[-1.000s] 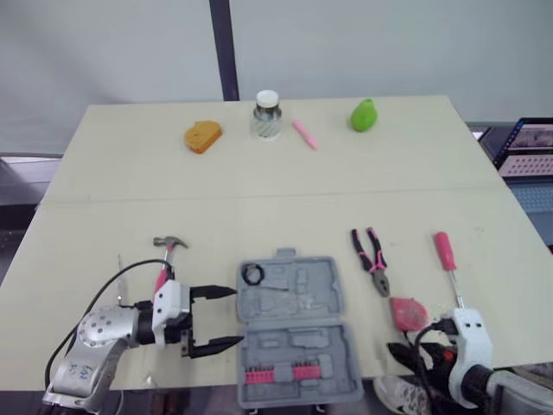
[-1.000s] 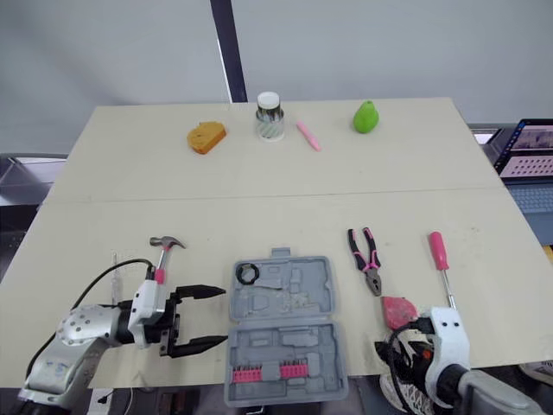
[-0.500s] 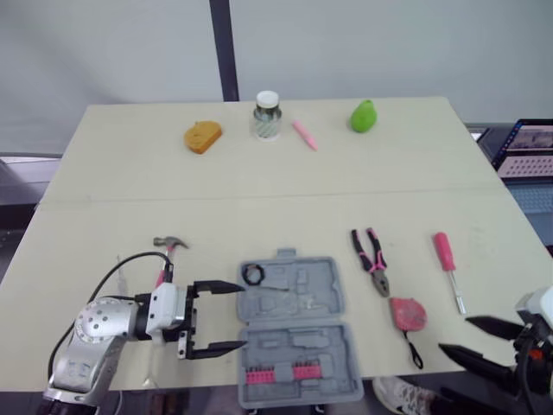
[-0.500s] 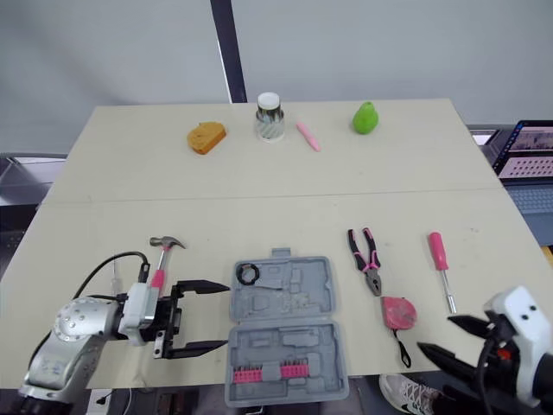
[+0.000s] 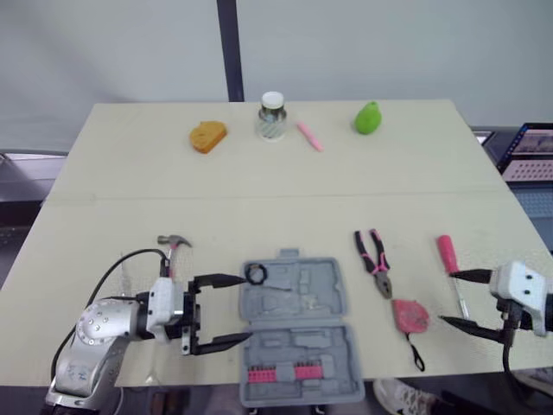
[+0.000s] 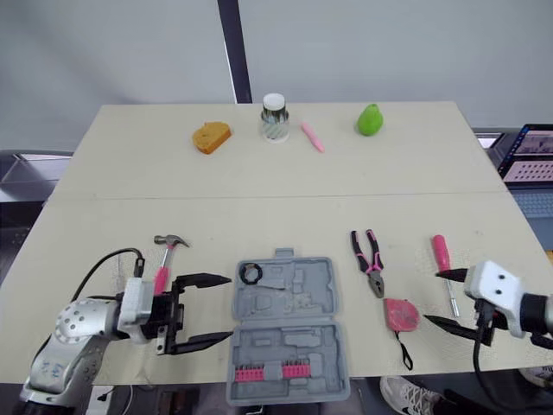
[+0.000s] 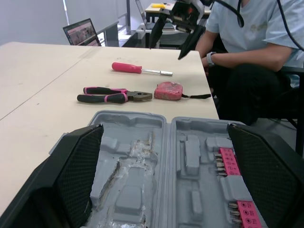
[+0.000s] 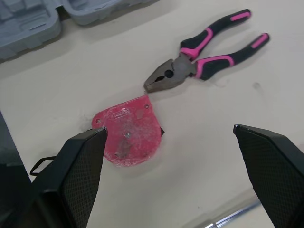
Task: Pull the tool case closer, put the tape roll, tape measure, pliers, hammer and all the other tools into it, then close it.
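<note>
Right gripper (image 6: 431,296): a second ago it sat low at the near edge of the surface (image 5: 259,190), by the tape measure (image 5: 409,315). Half a second ago it had swung out past the near right corner. It is now raised a little above the surface, its jaws spread wide and aimed across at the tape measure. The upper finger lies close by the screwdriver (image 5: 449,259). The right wrist view puts the tape measure squarely ahead, with the pliers (image 8: 209,52) just beyond it. Nothing is held.

Left gripper (image 6: 230,307): little changed. The jaws remain wide at the left edge of the tool case (image 5: 298,324). Contact with the case cannot be confirmed.

Tool case: lying open near the front edge, position unchanged across the interval. The tape roll (image 5: 256,275) sits in its far-left pocket.

Outstanding: the hammer (image 5: 173,246), pliers, tape measure and screwdriver all lie on the surface outside the case.

Assessment: the pull-in step appears complete. The right arm's reset reads as lining up a side-on grasp of the tape measure, so that tool is likely next. The screwdriver's nearness to the upper finger is the point to watch.
</note>
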Available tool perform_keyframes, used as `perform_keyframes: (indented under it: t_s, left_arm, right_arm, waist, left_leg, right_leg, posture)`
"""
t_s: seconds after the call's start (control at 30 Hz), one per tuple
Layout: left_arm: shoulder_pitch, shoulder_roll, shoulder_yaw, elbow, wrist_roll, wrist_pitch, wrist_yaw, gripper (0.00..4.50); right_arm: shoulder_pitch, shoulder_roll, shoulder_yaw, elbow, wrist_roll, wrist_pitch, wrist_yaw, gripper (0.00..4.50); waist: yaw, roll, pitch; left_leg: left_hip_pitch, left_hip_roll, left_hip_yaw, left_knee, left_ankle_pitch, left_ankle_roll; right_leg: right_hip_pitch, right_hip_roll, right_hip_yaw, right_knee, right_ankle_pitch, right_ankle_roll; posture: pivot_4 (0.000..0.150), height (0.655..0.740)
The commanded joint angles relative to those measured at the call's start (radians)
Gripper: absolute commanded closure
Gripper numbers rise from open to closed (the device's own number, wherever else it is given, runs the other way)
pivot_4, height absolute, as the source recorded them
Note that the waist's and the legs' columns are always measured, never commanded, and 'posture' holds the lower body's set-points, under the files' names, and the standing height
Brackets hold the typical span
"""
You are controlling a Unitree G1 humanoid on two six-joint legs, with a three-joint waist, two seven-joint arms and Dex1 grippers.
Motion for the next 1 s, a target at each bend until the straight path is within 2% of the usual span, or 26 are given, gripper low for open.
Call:
perform_keyframes:
  t_s: [0.03, 0.3, 0.5, 1.0]
  left_arm:
    - [0.026, 0.013, 0.037, -0.072, -0.032, 0.02, 0.022, 0.0]
    - [0.086, 0.025, 0.074, -0.145, -0.045, 0.044, 0.06, 0.0]
    - [0.133, 0.033, 0.109, -0.169, -0.051, 0.047, 0.064, 0.0]
    - [0.197, 0.025, 0.126, -0.188, -0.049, 0.026, 0.056, 0.0]
  right_arm:
    - [-0.053, -0.024, 0.074, 0.052, -0.014, -0.053, 0.061, 0.02]
    - [-0.207, -0.015, 0.23, 0.19, -0.062, -0.163, 0.117, 0.02]
    - [-0.263, 0.003, 0.307, 0.27, -0.109, -0.235, 0.107, 0.02]
    - [-0.278, 0.017, 0.353, 0.292, -0.126, -0.226, 0.071, 0.02]
  waist:
    - [-0.001, 0.0, 0.0]
    - [-0.002, 0.001, 0.0]
    - [0.0, 0.001, 0.0]
    - [-0.001, 0.001, 0.001]
  left_leg:
    - [0.0, 0.0, 0.0, 0.0, 0.0, 0.0]
    - [0.0, 0.0, -0.001, 0.001, 0.001, 0.0]
    - [0.0, 0.0, -0.002, 0.001, 0.001, 0.0]
    - [0.0, 0.0, -0.002, 0.001, 0.001, 0.0]
  right_leg:
    - [0.0, 0.0, 0.0, 0.0, 0.0, 0.0]
    - [0.002, 0.0, -0.001, -0.001, 0.0, 0.0]
    - [0.002, 0.0, -0.002, -0.001, 0.0, 0.0]
    - [0.002, 0.0, -0.002, -0.001, 0.0, 0.0]
  posture:
    - [0.15, 0.695]
    - [0.15, 0.695]
    - [0.15, 0.695]
    - [0.15, 0.695]
